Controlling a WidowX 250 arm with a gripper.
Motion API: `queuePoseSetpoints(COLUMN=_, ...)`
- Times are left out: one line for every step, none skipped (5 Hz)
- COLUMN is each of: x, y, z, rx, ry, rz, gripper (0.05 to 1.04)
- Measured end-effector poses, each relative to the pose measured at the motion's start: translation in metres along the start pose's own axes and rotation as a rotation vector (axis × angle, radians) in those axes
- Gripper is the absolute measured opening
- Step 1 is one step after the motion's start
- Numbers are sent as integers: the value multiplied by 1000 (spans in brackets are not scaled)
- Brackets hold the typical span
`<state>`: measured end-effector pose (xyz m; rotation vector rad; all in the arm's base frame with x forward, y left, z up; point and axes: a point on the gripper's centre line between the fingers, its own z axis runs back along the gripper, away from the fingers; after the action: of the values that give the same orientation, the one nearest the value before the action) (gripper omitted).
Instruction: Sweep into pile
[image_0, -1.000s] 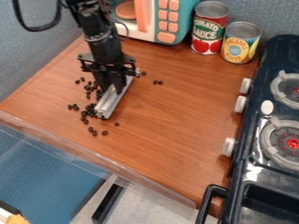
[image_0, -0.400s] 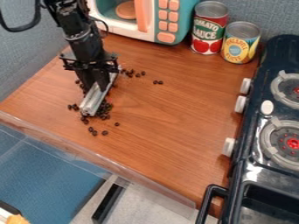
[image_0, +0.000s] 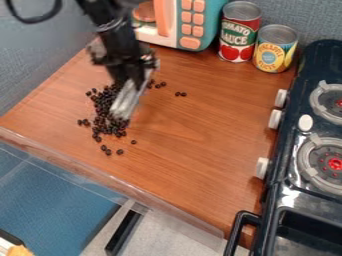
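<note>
End effector (image_0: 135, 80) gripping silver bar (image_0: 125, 106) at dark bead pile (image_0: 103, 111)

End effector upper left of view, closed down to the bar's thickness, bar held between its fingers. Bar slants, low end toward viewer, at the pile's right side; blurred, can't tell if it touches the table (image_0: 190, 165). Pile is a loose, long heap on the table's left part, with strays near its front end, to its left and right of the bar. Wide stretch of wood between beads and toy stove (image_0: 296, 192); narrower strip to the front edge. Toy microwave (image_0: 208, 27), red can (image_0: 238, 37) and yellow can (image_0: 274, 52) line the back.
</note>
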<state>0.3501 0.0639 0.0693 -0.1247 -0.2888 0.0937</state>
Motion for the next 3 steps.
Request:
queuePoseSetpoints(x=12, y=-34, z=11, rx=-47, ry=-42, rz=-75, gripper=331)
queuePoseSetpoints(x=6, y=-60, z=4, rx=-72, ry=-24, rz=-165, gripper=331)
queuePoseSetpoints(x=-17, y=-65, z=-11, rx=-67, ry=29, rz=-222, gripper=331)
